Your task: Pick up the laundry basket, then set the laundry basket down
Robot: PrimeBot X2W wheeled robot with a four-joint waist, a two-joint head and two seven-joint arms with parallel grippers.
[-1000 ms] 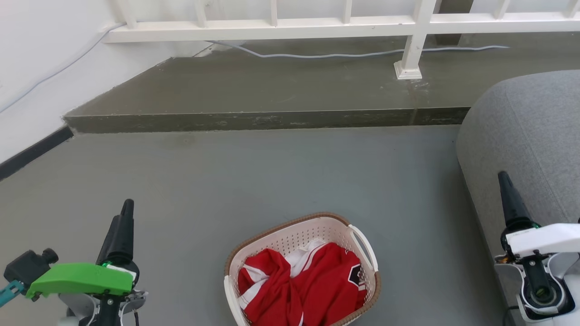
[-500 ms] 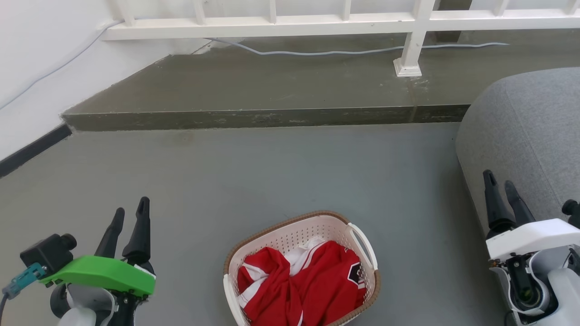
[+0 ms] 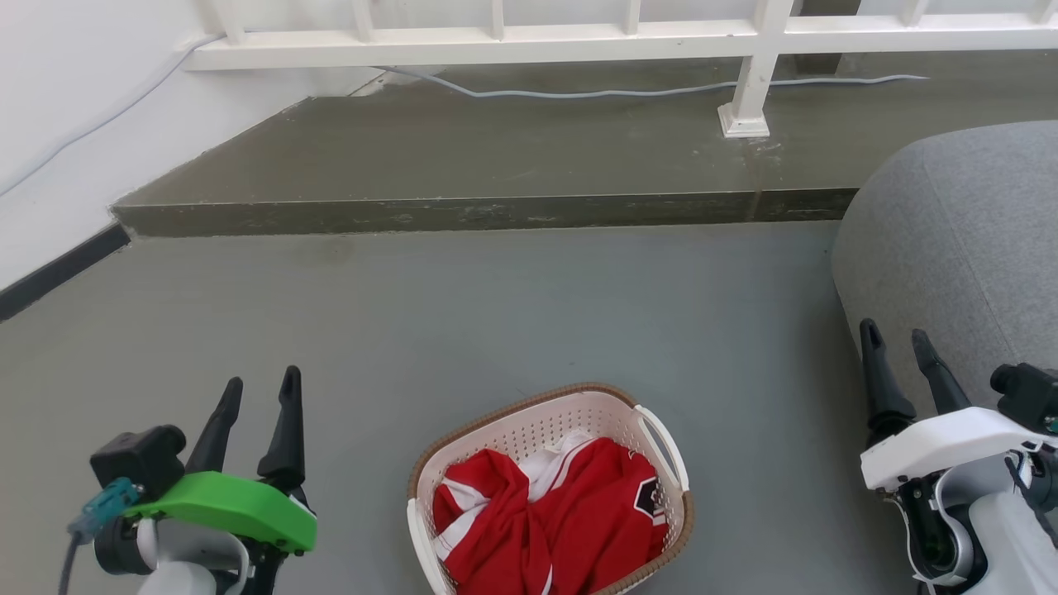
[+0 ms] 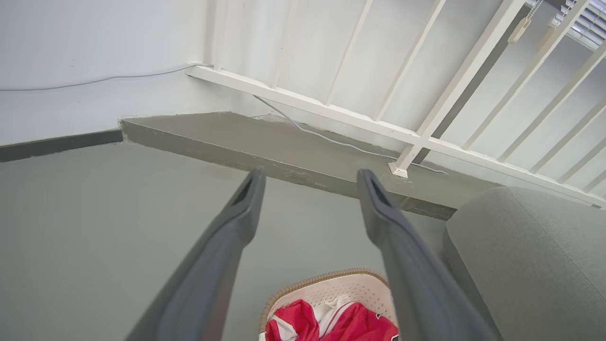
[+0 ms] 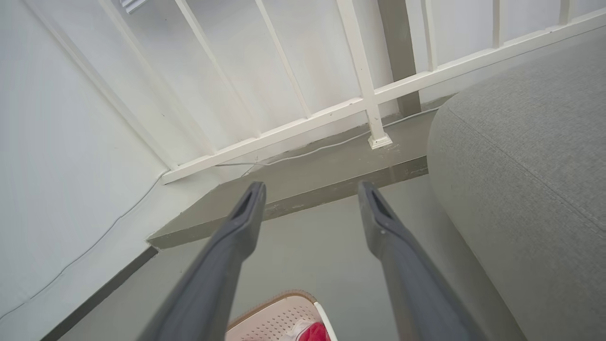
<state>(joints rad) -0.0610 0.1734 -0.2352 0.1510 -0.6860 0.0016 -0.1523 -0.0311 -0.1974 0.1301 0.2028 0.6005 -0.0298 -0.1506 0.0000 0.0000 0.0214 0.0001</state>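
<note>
While the laundry basket point(image 3: 545, 426) sat on the floor point(image 3: 496, 314), red clothing point(image 3: 562, 521) inside, the left tool point(image 3: 262, 380) and right tool point(image 3: 893, 332) hovered either side, fingers apart, holding nothing.

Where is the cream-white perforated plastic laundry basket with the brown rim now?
In the head view the laundry basket sits on the grey floor at bottom centre, between the left gripper and the right gripper, touching neither.

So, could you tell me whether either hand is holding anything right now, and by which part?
Nothing is held. The left hand and the right hand are open and empty, apart from the laundry basket.
</note>
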